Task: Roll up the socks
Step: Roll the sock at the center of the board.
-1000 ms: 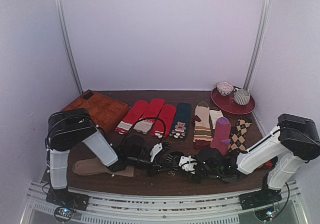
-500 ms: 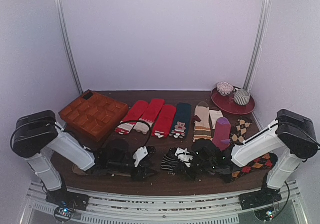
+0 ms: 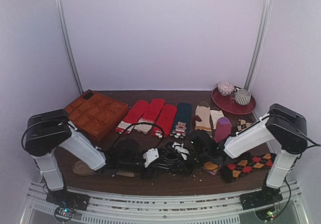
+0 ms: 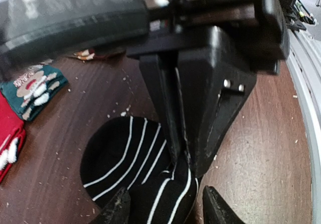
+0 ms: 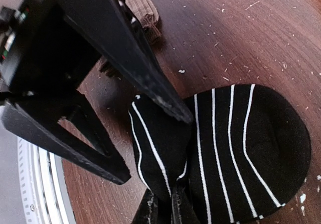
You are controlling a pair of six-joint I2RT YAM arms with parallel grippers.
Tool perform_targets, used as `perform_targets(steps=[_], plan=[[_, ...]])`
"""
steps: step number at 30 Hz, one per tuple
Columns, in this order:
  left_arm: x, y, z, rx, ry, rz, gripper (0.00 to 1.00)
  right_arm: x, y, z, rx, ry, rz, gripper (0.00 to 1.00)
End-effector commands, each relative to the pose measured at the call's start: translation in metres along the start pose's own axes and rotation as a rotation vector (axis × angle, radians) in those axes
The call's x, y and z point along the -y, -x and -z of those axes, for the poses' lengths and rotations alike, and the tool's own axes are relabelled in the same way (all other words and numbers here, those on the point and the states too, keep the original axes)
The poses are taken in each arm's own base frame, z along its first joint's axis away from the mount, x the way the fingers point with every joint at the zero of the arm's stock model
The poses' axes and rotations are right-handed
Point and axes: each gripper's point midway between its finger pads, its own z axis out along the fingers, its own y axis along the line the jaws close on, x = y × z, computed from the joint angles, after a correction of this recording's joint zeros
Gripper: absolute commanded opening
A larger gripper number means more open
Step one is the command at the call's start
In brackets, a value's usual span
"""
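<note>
One black sock with thin white stripes [image 3: 167,163] lies bunched on the brown table near the front edge, between my two grippers. My right gripper [image 5: 164,211] is shut on a raised fold of the sock [image 5: 241,144]; the toe end lies flat to the right. My left gripper [image 4: 165,211] is open, its fingertips [image 4: 119,208] straddling the same sock [image 4: 120,154] from the opposite side. In the top view the left gripper [image 3: 152,160] and the right gripper [image 3: 176,156] almost meet. I see only one such sock.
Behind lie red socks [image 3: 150,115], a dark green sock [image 3: 181,118], striped tan socks [image 3: 203,118] and a purple sock [image 3: 222,129]. An argyle sock [image 3: 246,165] lies front right, a tan sock [image 3: 83,168] front left. An orange box [image 3: 95,113] stands back left, a red plate [image 3: 233,106] back right.
My right gripper has moved left, dragging the striped sock with it. My left gripper has moved right and closer, so its open fingers now straddle the sock.
</note>
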Motion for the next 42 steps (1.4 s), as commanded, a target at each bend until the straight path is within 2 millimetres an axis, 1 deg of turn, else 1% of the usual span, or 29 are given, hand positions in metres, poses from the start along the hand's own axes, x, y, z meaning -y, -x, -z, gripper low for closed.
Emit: perform_targets(steps=[1, 4, 7, 9, 10, 11, 13, 14, 16, 18, 21, 23, 25, 26, 27, 28, 30, 31, 32, 34, 36, 38, 42], plan=[[0.004, 0.010, -0.004, 0.055, -0.022, -0.045, 0.46, 0.007, -0.109, 0.003, -0.355, -0.019, -0.206, 0.02], [0.005, 0.008, -0.005, 0.048, -0.031, -0.041, 0.40, 0.008, -0.110, 0.003, -0.357, -0.018, -0.215, 0.02], [0.007, 0.009, -0.006, 0.050, -0.041, -0.038, 0.35, 0.010, -0.111, 0.002, -0.360, -0.022, -0.223, 0.02], [0.007, 0.010, -0.008, 0.048, -0.048, -0.036, 0.30, 0.010, -0.112, 0.002, -0.364, -0.024, -0.226, 0.02], [0.008, 0.009, -0.009, 0.045, -0.055, -0.034, 0.26, 0.011, -0.112, 0.002, -0.365, -0.026, -0.229, 0.02], [0.009, 0.008, -0.010, 0.041, -0.064, -0.034, 0.20, 0.012, -0.112, 0.002, -0.364, -0.028, -0.230, 0.02], [0.013, 0.005, -0.014, 0.024, -0.089, -0.028, 0.04, 0.012, -0.111, 0.003, -0.360, -0.030, -0.229, 0.03], [0.014, 0.003, -0.017, 0.013, -0.099, -0.018, 0.00, 0.013, -0.111, 0.003, -0.358, -0.032, -0.230, 0.03], [0.011, -0.007, -0.024, -0.039, -0.095, 0.025, 0.00, 0.014, -0.110, 0.003, -0.358, -0.038, -0.224, 0.06], [0.010, -0.023, -0.029, -0.125, -0.098, 0.083, 0.00, 0.015, -0.107, 0.003, -0.353, -0.048, -0.212, 0.10], [0.013, -0.045, -0.025, -0.220, -0.105, 0.177, 0.00, 0.017, -0.095, 0.008, -0.305, -0.071, -0.167, 0.19], [0.015, -0.061, -0.019, -0.273, -0.109, 0.242, 0.00, 0.020, -0.078, 0.015, -0.229, -0.111, -0.121, 0.23], [0.018, -0.078, -0.013, -0.328, -0.114, 0.299, 0.00, 0.022, -0.048, 0.028, -0.094, -0.163, -0.058, 0.26], [0.020, -0.085, -0.011, -0.351, -0.120, 0.320, 0.00, 0.024, -0.032, 0.037, -0.017, -0.201, -0.024, 0.29], [0.023, -0.092, -0.010, -0.373, -0.126, 0.340, 0.00, 0.023, -0.012, 0.052, 0.076, -0.248, 0.029, 0.32], [0.025, -0.098, -0.008, -0.394, -0.132, 0.358, 0.00, 0.022, 0.000, 0.063, 0.145, -0.292, 0.082, 0.36], [0.031, -0.106, -0.007, -0.422, -0.148, 0.396, 0.00, 0.012, 0.020, 0.085, 0.282, -0.338, 0.207, 0.42], [0.033, -0.111, -0.007, -0.439, -0.157, 0.413, 0.00, 0.007, 0.018, 0.091, 0.319, -0.348, 0.262, 0.45], [0.035, -0.115, -0.007, -0.453, -0.166, 0.427, 0.00, 0.003, 0.021, 0.097, 0.361, -0.353, 0.311, 0.47], [0.039, -0.121, -0.007, -0.478, -0.181, 0.453, 0.00, -0.002, 0.024, 0.102, 0.402, -0.357, 0.370, 0.50], [0.041, -0.126, -0.007, -0.496, -0.192, 0.470, 0.00, -0.003, 0.021, 0.098, 0.385, -0.350, 0.410, 0.52], [0.043, -0.130, -0.005, -0.507, -0.197, 0.481, 0.00, -0.003, 0.017, 0.089, 0.348, -0.339, 0.435, 0.53], [0.043, -0.135, -0.004, -0.519, -0.199, 0.489, 0.00, -0.001, 0.016, 0.073, 0.301, -0.332, 0.454, 0.55]])
